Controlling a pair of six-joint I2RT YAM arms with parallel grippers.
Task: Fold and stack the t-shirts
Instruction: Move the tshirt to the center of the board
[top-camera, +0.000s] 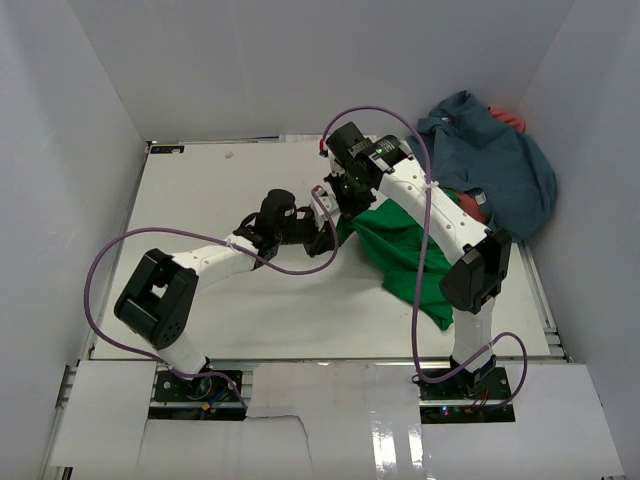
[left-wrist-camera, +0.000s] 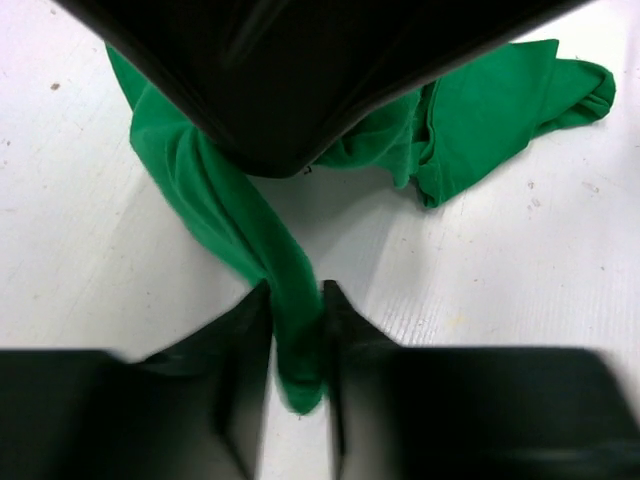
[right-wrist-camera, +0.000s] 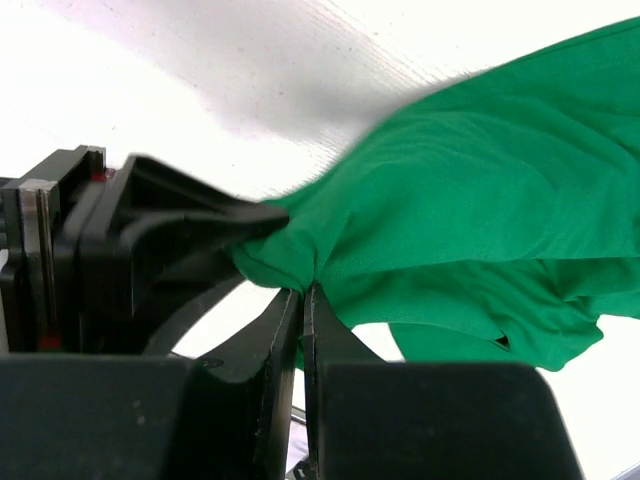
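Note:
The green t-shirt (top-camera: 405, 248) lies bunched on the white table, right of centre, partly under my right arm. My left gripper (top-camera: 331, 228) is closing on a twisted strip of the green t-shirt (left-wrist-camera: 250, 240) at its left edge. My right gripper (top-camera: 345, 197) is shut on a fold of the green t-shirt (right-wrist-camera: 470, 210), right beside the left gripper and holding the cloth well above the table. The slate blue-grey t-shirt (top-camera: 495, 160) is heaped at the back right corner. A bit of the coral red t-shirt (top-camera: 508, 118) shows behind it, and more (top-camera: 473, 202) under its near edge.
White walls close in the table (top-camera: 220, 200) on the left, back and right. Purple cables (top-camera: 110, 270) loop from both arms over the table. The right arm's upper link (top-camera: 478, 270) hangs over the green shirt's near end.

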